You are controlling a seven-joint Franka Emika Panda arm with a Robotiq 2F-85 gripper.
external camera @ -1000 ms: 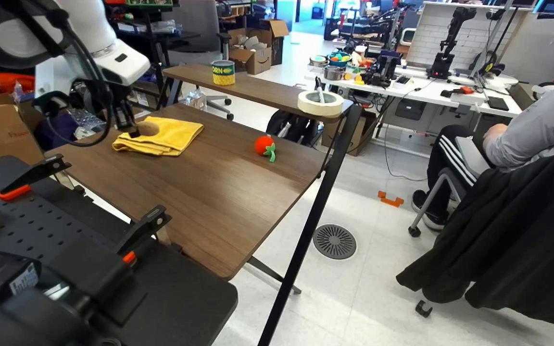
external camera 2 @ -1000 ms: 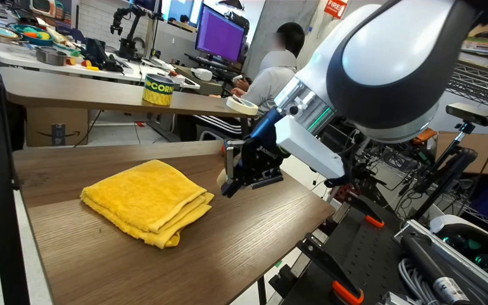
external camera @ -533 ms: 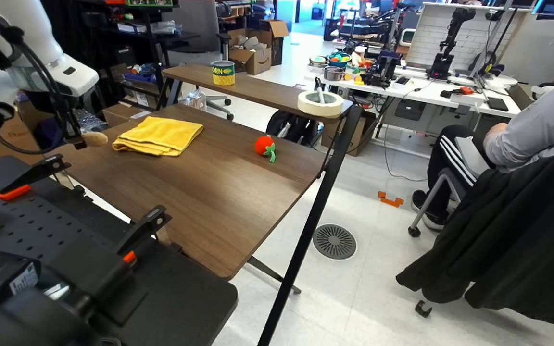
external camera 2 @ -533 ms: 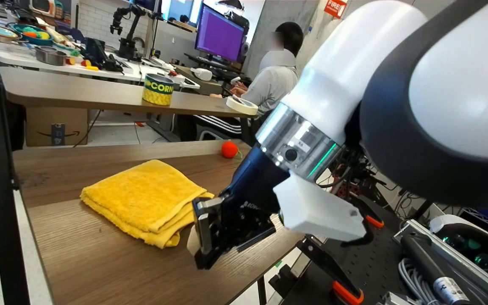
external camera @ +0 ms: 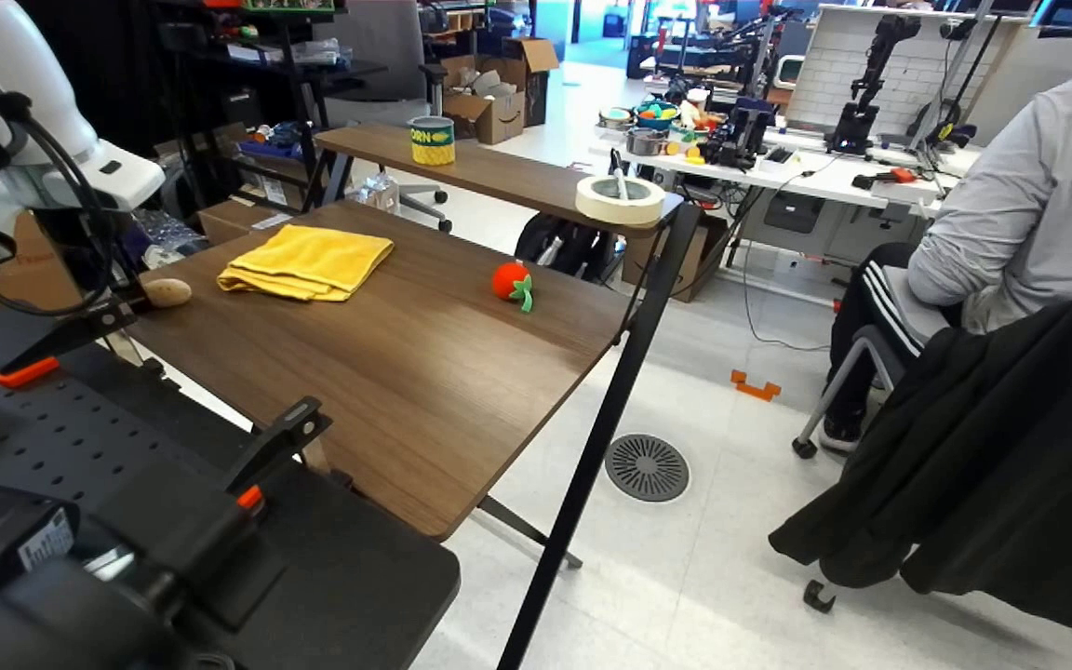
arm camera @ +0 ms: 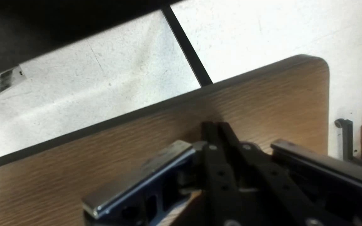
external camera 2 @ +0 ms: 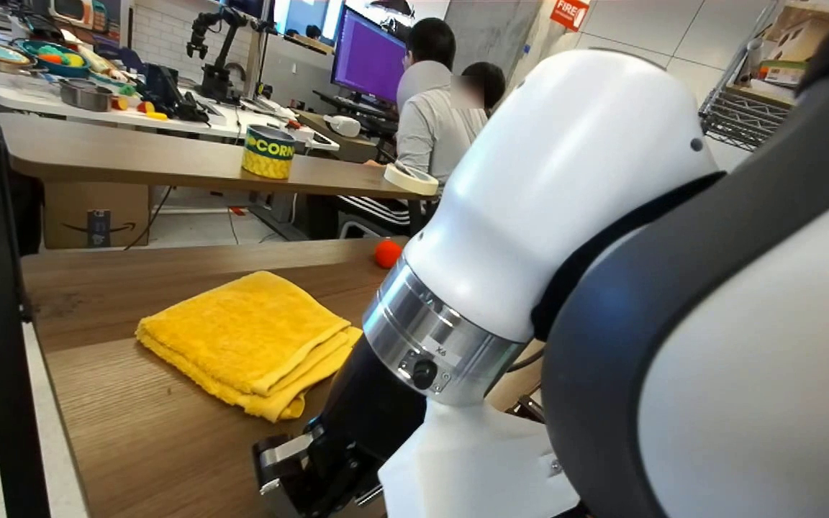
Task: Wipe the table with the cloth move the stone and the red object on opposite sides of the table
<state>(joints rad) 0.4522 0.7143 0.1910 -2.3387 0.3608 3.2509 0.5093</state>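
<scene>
The stone (external camera: 168,292) is small and tan, near the left end of the brown table (external camera: 378,354) in an exterior view. It sticks out past the black fingers; contact with the table cannot be judged. In the wrist view my gripper (arm camera: 215,125) is shut, its tips close together, low over the tabletop near a corner; the stone is hidden there. The folded yellow cloth (external camera 2: 245,338) lies flat beside the gripper, apart from it. Farther off rests the red object (external camera: 509,280), round with a green stem, partly covered by the arm in an exterior view (external camera 2: 387,254).
A raised shelf (external camera: 517,183) along the table's long side bears a corn can (external camera: 432,141) and a tape roll (external camera: 620,201). Black clamps (external camera: 280,437) with orange tips stand along the robot-side edge. A dark slanted post (external camera: 606,419) rises at one end.
My gripper has travelled past the cloth toward the table's end and come down, the stone moving along with it. The cloth and the red object stay put. The seated person has shifted.
</scene>
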